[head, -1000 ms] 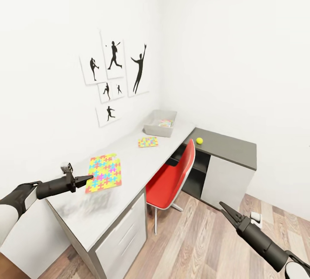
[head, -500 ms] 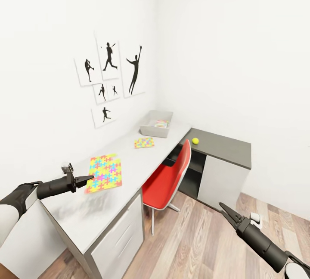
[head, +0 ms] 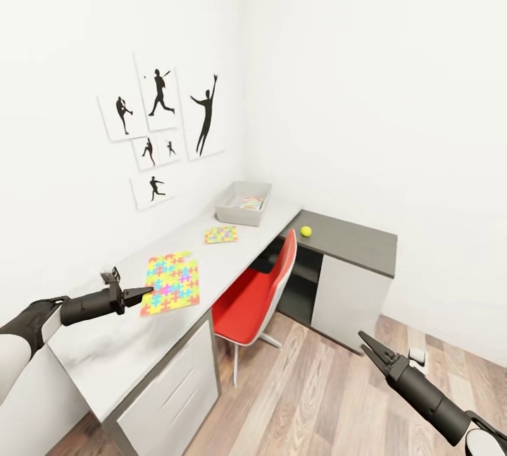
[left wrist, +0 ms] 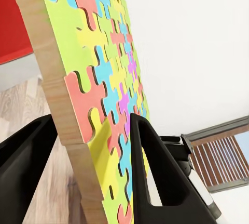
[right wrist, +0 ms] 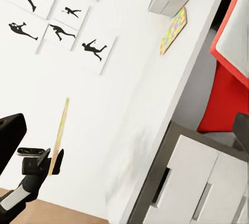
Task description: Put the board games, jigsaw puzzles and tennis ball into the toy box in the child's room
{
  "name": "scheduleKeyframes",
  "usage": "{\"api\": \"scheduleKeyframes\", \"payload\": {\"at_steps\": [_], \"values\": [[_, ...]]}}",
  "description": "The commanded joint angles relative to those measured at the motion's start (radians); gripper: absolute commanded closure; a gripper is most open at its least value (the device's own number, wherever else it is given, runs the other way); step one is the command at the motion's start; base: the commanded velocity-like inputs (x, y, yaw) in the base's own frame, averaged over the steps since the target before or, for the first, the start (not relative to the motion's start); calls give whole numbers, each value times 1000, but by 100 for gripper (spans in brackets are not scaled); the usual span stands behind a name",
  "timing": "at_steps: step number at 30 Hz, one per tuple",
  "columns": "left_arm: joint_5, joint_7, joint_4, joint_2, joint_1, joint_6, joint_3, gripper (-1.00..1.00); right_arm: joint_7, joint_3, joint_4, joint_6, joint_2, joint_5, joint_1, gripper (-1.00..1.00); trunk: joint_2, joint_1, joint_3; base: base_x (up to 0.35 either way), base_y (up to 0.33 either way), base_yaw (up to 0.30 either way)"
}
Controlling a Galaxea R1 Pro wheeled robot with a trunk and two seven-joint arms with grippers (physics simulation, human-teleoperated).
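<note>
Puzzle (head: 171, 282) in bright interlocking colours is clamped by its edge between the fingers of the left gripper (head: 143, 292), held above the near end of the pale table (head: 105, 350). Farther along the table lies a smaller puzzle (head: 221, 234), just beside the grey toy box (head: 232, 213) near the corner, and a tennis ball (head: 306, 231) rests on the lower dark section. Over the wood floor, the right gripper (head: 366, 342) hangs empty, fingers slightly parted.
</note>
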Motion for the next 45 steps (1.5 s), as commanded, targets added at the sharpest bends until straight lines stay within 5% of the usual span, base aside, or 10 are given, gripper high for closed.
{"api": "scheduleKeyframes", "payload": {"at_steps": [1,45], "values": [[-7,-5,0,0,-1,10,6,100,0,-1,0,7,0,-6,-1,-100,-2,1,-2,100,-229,0],[-7,-6,6,5,1,7,9,100,-8,2,-3,7,19,-2,-1,-100,-2,1,5,242,-159,91]]}}
